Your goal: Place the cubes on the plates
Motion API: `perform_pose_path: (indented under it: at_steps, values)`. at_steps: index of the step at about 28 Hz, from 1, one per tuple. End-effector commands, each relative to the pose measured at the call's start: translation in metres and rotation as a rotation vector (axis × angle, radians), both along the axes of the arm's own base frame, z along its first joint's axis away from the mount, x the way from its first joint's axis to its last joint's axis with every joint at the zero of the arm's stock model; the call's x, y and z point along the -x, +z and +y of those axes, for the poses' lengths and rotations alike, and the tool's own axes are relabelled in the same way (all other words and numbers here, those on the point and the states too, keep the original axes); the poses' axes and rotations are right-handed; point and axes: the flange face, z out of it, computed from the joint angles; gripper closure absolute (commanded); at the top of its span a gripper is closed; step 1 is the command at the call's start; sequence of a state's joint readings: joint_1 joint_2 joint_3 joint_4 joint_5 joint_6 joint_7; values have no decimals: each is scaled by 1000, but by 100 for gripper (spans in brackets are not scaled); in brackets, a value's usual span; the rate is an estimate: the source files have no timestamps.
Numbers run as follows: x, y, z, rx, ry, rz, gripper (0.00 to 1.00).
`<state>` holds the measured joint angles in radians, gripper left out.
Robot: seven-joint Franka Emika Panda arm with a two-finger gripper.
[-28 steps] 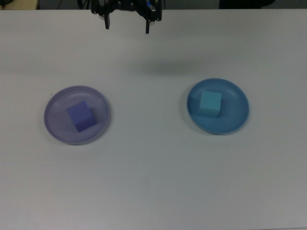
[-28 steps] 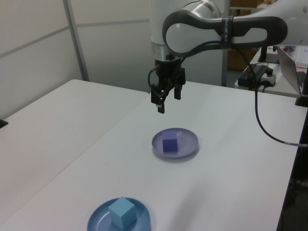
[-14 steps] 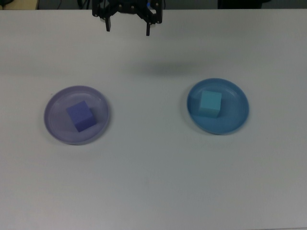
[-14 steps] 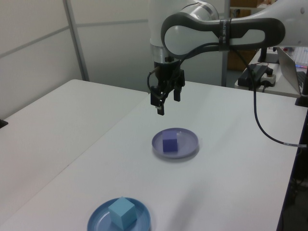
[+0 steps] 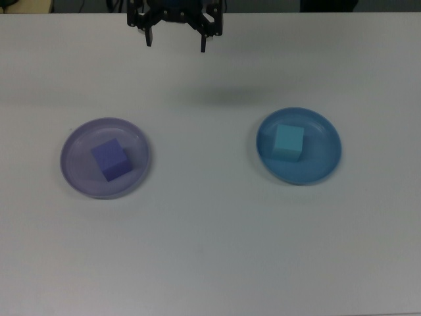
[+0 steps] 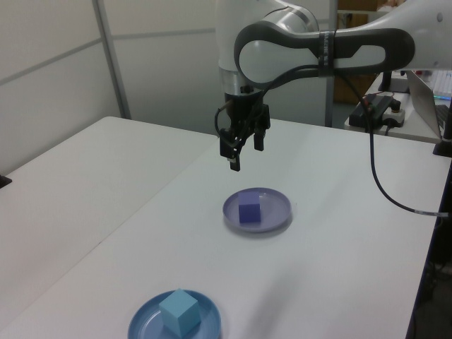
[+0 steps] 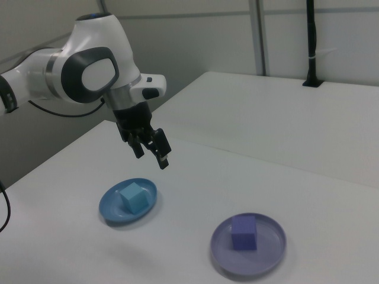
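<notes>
White table carries two plates, well apart; lavender plate on the top view's left holds the purple-blue cube, resting inside the rim near centre; blue plate on the top view's right holds the turquoise cube, also inside the rim. Gripper hangs in the air at the table's far edge in the top view, clear of both plates, holding nothing; jaws spread wide, fingers pointing down. Nothing lies between gripper and plates; only its soft shadow falls on the bare tabletop. Surroundings in the left view: black cable looping down from the white arm; laptop and dark gear on a side bench at the left view's right; grey wall panels behind. No readable writing or labels anywhere.
</notes>
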<state>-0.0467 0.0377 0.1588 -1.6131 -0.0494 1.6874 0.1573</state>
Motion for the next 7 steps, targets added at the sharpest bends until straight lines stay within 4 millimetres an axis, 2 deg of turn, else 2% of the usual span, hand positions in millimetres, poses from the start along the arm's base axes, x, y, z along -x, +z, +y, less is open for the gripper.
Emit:
perform_pose_path:
  at_steps: [1, 7]
  values:
    - [-2, 3, 3, -2, 18, -18, 0]
    - [-2, 3, 5, -2, 20, -17, 0]
